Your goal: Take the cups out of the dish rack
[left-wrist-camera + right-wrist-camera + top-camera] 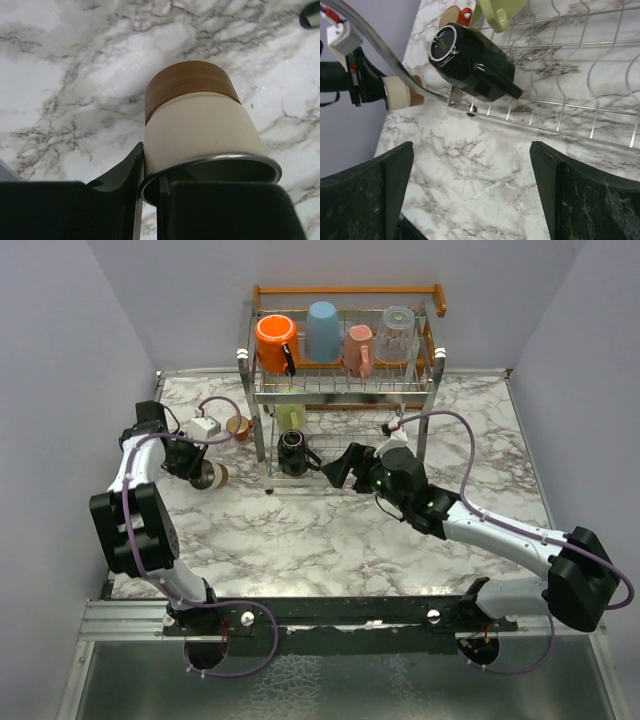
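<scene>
The left gripper is clamping the rim of the tan cup, one finger inside and one outside, just left of the dish rack. The cup is hanging tilted above the table, with its mouth up and its brown base slanting down toward the rack. The right gripper is hovering at the rack's front with its jaws wide apart. It is facing the black mug, which is standing upside down on the lower tier near the rack's left front corner, handle toward that gripper.
</scene>
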`<state>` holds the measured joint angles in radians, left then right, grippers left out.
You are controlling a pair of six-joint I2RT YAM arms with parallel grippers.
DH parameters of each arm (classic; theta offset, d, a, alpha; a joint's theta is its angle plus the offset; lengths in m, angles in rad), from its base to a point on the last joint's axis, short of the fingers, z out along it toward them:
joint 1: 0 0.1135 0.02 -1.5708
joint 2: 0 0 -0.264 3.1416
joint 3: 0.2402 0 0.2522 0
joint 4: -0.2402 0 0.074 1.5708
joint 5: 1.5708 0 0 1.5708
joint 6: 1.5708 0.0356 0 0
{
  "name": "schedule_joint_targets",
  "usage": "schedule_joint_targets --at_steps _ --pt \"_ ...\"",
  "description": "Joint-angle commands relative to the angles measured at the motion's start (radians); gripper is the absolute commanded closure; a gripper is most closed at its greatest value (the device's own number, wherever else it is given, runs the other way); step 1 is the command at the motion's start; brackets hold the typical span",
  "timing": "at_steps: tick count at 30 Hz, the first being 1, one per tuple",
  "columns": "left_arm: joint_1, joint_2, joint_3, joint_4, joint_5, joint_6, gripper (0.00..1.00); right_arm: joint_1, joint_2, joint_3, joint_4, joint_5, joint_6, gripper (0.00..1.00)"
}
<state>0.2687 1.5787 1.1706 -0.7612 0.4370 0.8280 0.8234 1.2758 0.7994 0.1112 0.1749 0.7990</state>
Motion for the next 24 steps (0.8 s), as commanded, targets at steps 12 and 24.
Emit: schedule_joint_targets --at_steps 12,24 --pt "-0.159 0.433 0.478 -0.164 -0.112 -0.198 1.0 -0.003 0.032 -0.035 0.039 0.152 -0.129 0.0" --pt "-0.213 0.507 0.58 -0.223 -0.19 -0.231 0.74 -0.002 0.045 -0.049 0.052 0.148 -0.134 0.0"
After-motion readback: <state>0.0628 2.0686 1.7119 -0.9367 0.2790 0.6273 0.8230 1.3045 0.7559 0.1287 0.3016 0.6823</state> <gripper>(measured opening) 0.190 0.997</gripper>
